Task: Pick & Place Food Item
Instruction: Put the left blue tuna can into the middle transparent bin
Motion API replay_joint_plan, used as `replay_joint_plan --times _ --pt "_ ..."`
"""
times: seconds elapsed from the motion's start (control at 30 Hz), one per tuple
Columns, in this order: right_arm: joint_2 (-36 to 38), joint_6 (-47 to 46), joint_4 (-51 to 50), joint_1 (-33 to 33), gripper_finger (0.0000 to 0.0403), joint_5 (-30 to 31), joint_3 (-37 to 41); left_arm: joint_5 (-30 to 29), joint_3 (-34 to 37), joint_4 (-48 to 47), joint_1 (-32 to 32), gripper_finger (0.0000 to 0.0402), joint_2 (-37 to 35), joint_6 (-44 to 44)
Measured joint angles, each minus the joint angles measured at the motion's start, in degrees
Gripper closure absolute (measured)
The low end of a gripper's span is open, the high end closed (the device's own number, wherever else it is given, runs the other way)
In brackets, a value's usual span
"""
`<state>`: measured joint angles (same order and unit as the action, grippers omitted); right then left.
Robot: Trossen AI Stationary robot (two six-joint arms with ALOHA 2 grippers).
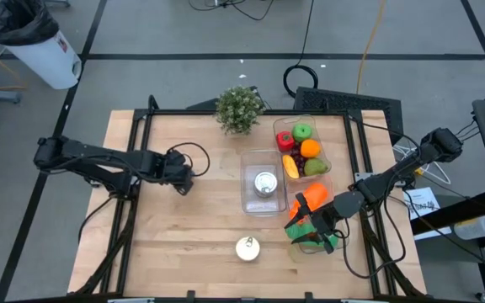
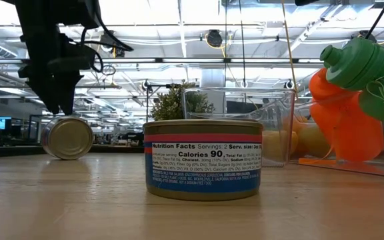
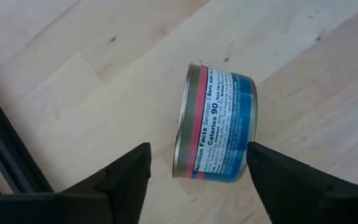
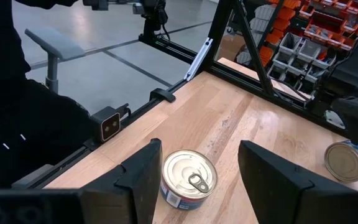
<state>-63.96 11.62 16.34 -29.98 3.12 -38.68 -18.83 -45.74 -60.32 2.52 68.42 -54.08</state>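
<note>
A tuna can [image 3: 219, 124] lies on its side on the wooden table; it also shows in the low view [image 2: 67, 138]. My left gripper [image 3: 197, 149] is open just above it [image 2: 62, 107], one finger off each flat end, left of the table's middle [image 1: 181, 181]. A second can [image 1: 247, 247] stands upright near the front edge [image 2: 203, 160]. My right gripper [image 4: 199, 146] is open and empty to the right of that can [image 4: 188, 180], well above the table, near orange and green pieces [image 1: 311, 215]. A third can [image 1: 264, 183] stands in a clear box [image 1: 247, 206].
A clear tray [image 1: 278, 126] with toy fruit stands at the back right, beside the clear box. A small potted plant [image 1: 239, 108] stands at the far edge. Black frame rails [image 1: 133, 194] run along both table sides. Bare wood lies at the front left.
</note>
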Motion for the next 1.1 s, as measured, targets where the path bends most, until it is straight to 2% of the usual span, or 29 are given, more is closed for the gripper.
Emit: replay_joint_plan --times 0.2,0.37,0.53,0.67,0.83,1.1 --pt "0.0 0.0 0.0 0.0 0.0204 -0.01 0.0 2.54 0.0 0.09 0.0 0.0081 -0.02 0.11" --pt "0.0 -0.02 0.01 0.0 0.0204 -0.02 0.0 3.32 0.86 0.55 0.0 0.0056 -0.02 -0.39" --pt "0.0 -0.02 -0.02 -0.02 0.0204 -0.03 0.0 1.67 3.9 2.2 0.0 0.0051 -0.02 -1.23" --pt "0.0 -0.02 0.0 0.0 0.0204 -0.03 0.0 -0.33 6.33 7.83 0.0 0.005 -0.02 -1.19" --pt "0.0 -0.02 0.0 0.0 0.0204 -0.03 0.0 0.26 9.35 15.0 0.01 0.005 0.41 1.56" --pt "0.0 -0.02 0.0 0.0 0.0204 -0.03 0.0 1.15 10.67 15.58 0.3 0.0053 0.96 1.51"
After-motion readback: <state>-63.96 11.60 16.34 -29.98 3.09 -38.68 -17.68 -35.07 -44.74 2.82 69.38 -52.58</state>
